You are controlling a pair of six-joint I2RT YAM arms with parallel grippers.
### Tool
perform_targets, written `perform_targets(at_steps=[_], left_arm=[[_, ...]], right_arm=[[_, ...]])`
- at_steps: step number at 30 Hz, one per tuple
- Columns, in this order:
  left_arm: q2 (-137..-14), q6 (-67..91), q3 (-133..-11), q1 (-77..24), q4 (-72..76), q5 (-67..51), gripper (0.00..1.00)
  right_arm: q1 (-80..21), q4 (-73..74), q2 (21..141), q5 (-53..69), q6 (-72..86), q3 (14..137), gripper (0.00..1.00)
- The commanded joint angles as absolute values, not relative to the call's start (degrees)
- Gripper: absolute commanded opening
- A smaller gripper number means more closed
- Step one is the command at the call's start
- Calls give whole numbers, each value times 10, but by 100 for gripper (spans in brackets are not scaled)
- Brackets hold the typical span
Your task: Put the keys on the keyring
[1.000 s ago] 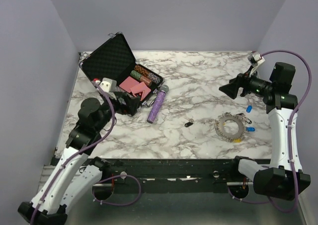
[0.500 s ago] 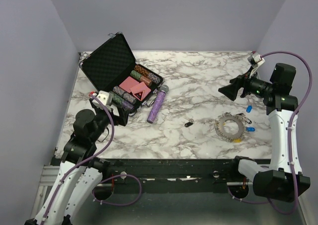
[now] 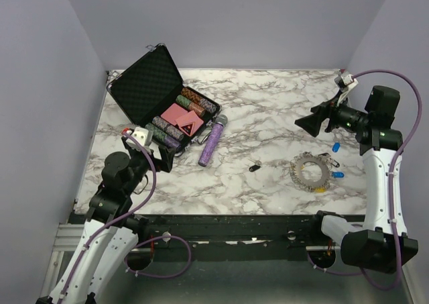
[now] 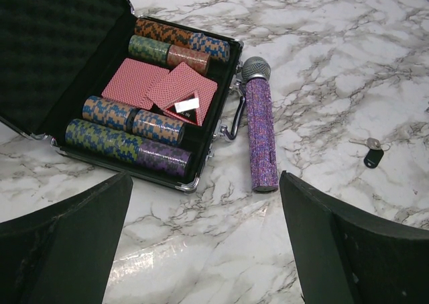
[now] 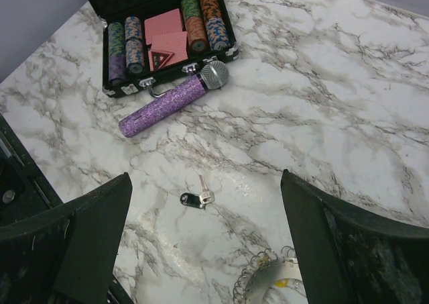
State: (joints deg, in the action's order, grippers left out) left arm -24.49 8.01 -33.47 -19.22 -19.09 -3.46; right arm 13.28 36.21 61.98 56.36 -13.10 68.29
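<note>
The left claw [image 4: 204, 180] and right claw [image 5: 204, 178] were spread wide, empty. The keyring [image 3: 310, 171] lay near the tabletop's [image 3: 268, 103] right edge, one key [image 3: 255, 166] mid-tabletop.

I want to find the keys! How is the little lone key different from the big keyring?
The lone key is one small piece with a black fob attached; the keyring is a wide silver circle fringed with many small wire loops. Both lie flat on the marble table.

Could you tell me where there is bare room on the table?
Bare marble spans the far side from the chip case to the right gripper, and the front between microphone and loose key. Crowded around the keyring.
</note>
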Motion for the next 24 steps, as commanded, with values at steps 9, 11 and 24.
perform_targets(at_steps=[9, 11, 24], left_arm=[[-234, 76, -326, -190, -170, -26, 99], [-234, 76, -326, -190, -170, -26, 99], [-231, 75, -325, -190, -170, -27, 99]], right_arm=[[140, 345, 614, 551, -74, 684, 100], [140, 332, 614, 542, -51, 683, 100], [140, 280, 607, 453, 61, 671, 100]])
